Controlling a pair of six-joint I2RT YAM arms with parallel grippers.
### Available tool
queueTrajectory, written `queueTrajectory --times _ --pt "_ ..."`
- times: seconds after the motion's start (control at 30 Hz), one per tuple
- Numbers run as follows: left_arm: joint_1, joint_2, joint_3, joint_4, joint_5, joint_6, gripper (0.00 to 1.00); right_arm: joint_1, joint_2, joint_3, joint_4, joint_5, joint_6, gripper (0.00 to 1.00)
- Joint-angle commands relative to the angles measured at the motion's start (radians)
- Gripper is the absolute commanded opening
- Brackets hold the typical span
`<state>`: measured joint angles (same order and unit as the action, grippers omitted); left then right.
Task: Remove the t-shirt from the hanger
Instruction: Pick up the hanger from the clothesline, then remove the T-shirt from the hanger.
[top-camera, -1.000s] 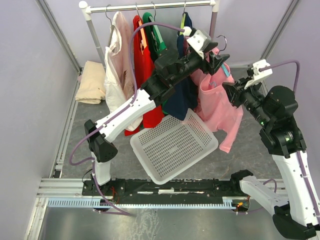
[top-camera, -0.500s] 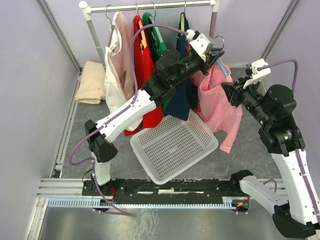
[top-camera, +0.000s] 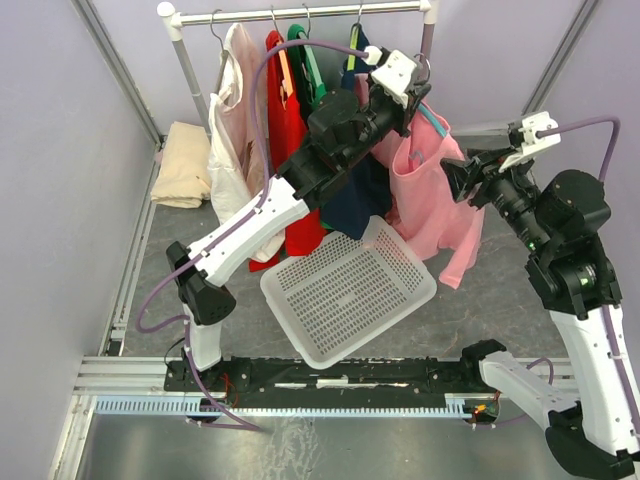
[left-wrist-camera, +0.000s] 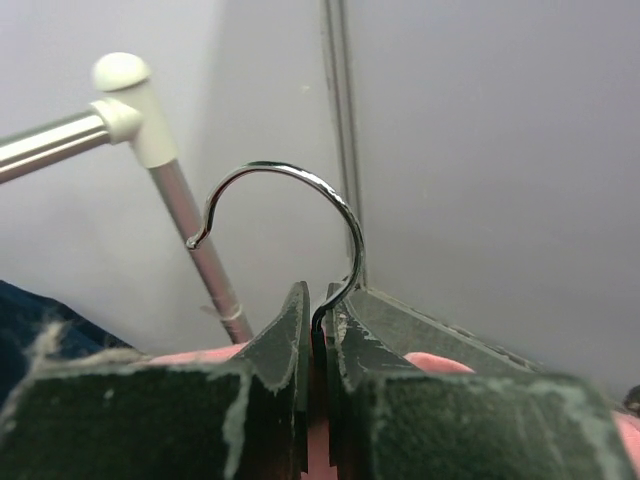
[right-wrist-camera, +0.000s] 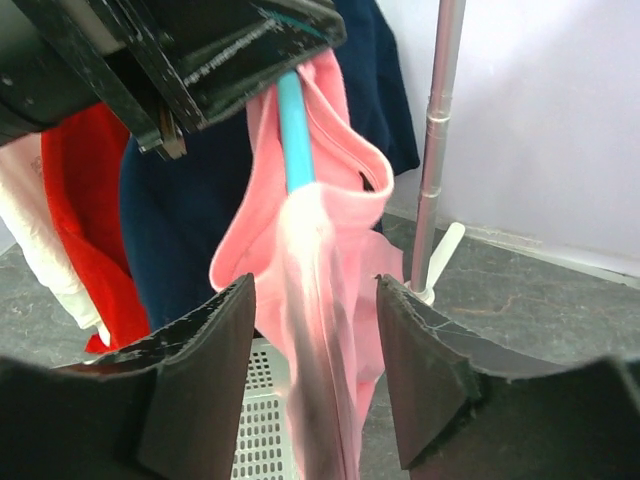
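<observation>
A pink t-shirt (top-camera: 425, 195) hangs on a teal hanger (top-camera: 433, 118) in front of the rack. My left gripper (top-camera: 408, 88) is shut on the neck of the hanger's wire hook (left-wrist-camera: 290, 175), and its fingers (left-wrist-camera: 280, 340) pinch the wire just below the curve. The hook hangs free of the rail. My right gripper (top-camera: 460, 175) is open beside the shirt's right shoulder. In the right wrist view the pink t-shirt (right-wrist-camera: 320, 250) drops, blurred, between the spread fingers (right-wrist-camera: 215, 350), with gaps on both sides, below the teal hanger arm (right-wrist-camera: 293, 130).
A white perforated basket (top-camera: 345, 290) sits tilted below the shirt. Cream (top-camera: 235, 130), red (top-camera: 290, 120), green and navy (top-camera: 360, 200) garments hang on the rack rail (top-camera: 300, 12). A folded cream cloth (top-camera: 185, 160) lies at back left. The rack's right post (right-wrist-camera: 440, 150) stands close behind the shirt.
My left gripper has shut on the hanger's hook and lifted it up and back. My right gripper has opened and let go of the pink shirt, shifting slightly up.
</observation>
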<state>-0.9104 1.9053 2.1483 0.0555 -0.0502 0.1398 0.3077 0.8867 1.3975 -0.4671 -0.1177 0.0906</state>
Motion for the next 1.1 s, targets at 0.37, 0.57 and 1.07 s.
queueTrajectory --times 0.37,0.57,1.07 --pt "0.05 -0.026 0.151 -0.076 -0.206 -0.002 0.03 0.004 -0.096 -0.059 0.018 0.096 0.045 0.63" --pt "0.094 -0.064 0.121 -0.079 -0.209 -0.029 0.03 0.004 -0.118 -0.076 -0.007 0.104 0.045 0.64" --pt "0.137 -0.081 0.122 -0.076 -0.235 -0.066 0.03 0.004 -0.02 -0.079 -0.038 0.109 0.05 0.56"
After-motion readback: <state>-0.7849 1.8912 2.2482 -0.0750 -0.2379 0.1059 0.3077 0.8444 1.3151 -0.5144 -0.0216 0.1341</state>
